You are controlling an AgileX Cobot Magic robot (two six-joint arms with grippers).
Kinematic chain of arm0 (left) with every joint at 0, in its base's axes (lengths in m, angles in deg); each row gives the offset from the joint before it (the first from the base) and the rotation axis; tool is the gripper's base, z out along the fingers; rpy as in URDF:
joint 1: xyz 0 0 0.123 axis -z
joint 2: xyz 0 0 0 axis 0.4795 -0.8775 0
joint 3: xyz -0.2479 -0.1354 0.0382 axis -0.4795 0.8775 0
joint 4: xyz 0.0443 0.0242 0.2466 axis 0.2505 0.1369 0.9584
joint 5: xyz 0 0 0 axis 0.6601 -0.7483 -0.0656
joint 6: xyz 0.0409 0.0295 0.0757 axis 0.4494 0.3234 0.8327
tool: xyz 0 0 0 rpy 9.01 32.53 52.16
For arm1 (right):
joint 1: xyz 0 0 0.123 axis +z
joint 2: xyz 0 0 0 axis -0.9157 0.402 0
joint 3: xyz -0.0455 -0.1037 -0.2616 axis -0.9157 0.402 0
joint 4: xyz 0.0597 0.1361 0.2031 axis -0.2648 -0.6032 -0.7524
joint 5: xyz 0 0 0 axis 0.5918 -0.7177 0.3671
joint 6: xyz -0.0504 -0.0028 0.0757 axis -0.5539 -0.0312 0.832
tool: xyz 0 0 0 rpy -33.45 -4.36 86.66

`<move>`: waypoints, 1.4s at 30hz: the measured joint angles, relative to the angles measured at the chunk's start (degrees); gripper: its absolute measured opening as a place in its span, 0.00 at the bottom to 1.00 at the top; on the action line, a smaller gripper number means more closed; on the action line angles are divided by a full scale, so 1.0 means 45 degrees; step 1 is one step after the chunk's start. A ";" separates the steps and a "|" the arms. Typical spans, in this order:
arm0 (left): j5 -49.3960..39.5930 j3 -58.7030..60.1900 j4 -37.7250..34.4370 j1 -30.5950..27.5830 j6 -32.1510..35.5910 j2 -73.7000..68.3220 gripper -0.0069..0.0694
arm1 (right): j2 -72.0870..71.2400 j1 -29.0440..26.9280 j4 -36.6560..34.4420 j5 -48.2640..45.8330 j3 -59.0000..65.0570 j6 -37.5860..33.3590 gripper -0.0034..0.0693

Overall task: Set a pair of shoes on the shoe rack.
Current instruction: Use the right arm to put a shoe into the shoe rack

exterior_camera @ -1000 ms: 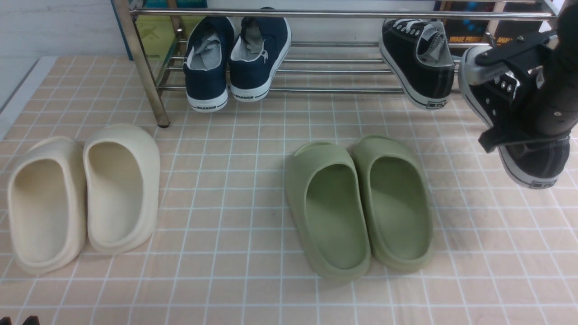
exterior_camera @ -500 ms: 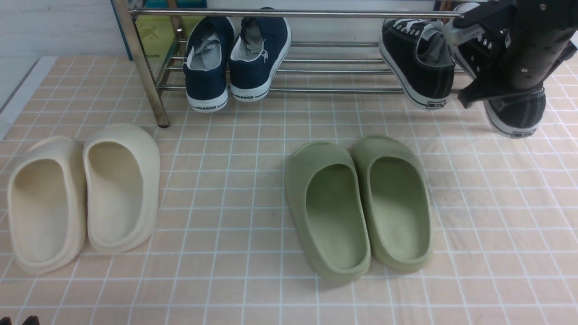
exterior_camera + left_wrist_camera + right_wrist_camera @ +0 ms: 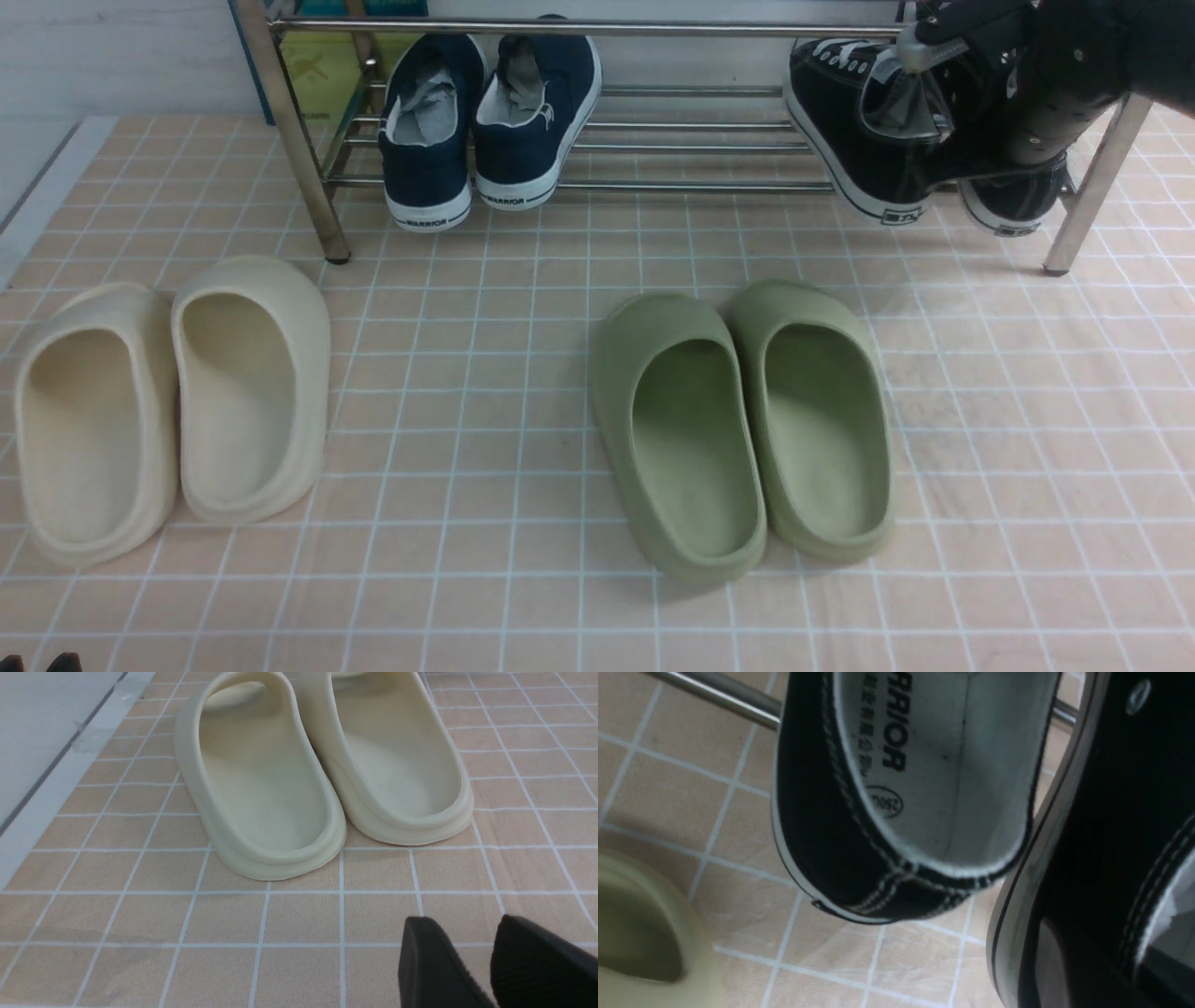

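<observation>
One black sneaker [image 3: 864, 140] of the pair of shoes lies on the lower bars of the chrome shoe rack [image 3: 597, 28], toe inward and heel over the front bar. In the right wrist view that sneaker [image 3: 859, 812] shows its white insole. My right gripper [image 3: 963, 93] is shut on the side wall of the second black sneaker [image 3: 1013, 196], close beside the first at the rack's right end. I cannot tell whether it rests on the bars. In the right wrist view the right gripper [image 3: 1106, 966] clamps that sneaker's wall [image 3: 1115, 826]. My left gripper [image 3: 467, 933] stands open over bare tiles.
Navy slip-on sneakers [image 3: 485, 121] sit on the rack's left half. Cream slides [image 3: 168, 401] lie front left, just ahead of the left gripper as the cream slides [image 3: 322, 774]. Green slides [image 3: 738, 420] lie in the middle. The rack's right leg [image 3: 1088, 187] stands beside the held sneaker.
My right arm has carried the held black sneaker back and to the left, from over the floor at the right edge to the rack beside its mate. The left arm is still.
</observation>
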 joint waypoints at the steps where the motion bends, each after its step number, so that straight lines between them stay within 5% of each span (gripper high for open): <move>1: 0.0000 0.0000 0.0000 0.0000 0.0000 0.0000 0.40 | 0.0041 0.0027 -0.0029 0.0110 0.0000 -0.0267 0.05; 23: 0.0000 0.0000 0.0000 0.0000 0.0000 0.0000 0.40 | 0.0490 0.0082 0.0229 -0.0289 -0.0017 -0.1064 0.06; 27: 0.0000 0.0000 0.0000 0.0000 0.0000 0.0000 0.40 | 0.0490 0.0082 0.0230 0.0154 -0.0017 -0.1064 0.16; 36: 0.0000 0.0000 0.0000 0.0000 0.0000 0.0000 0.40 | -0.0847 0.0082 0.0228 -0.0659 -0.0146 -0.0267 0.61; 42: 0.0000 0.0000 0.0000 0.0000 0.0000 0.0000 0.40 | -0.2157 0.0082 0.0034 -0.2796 -0.0173 -0.0267 0.61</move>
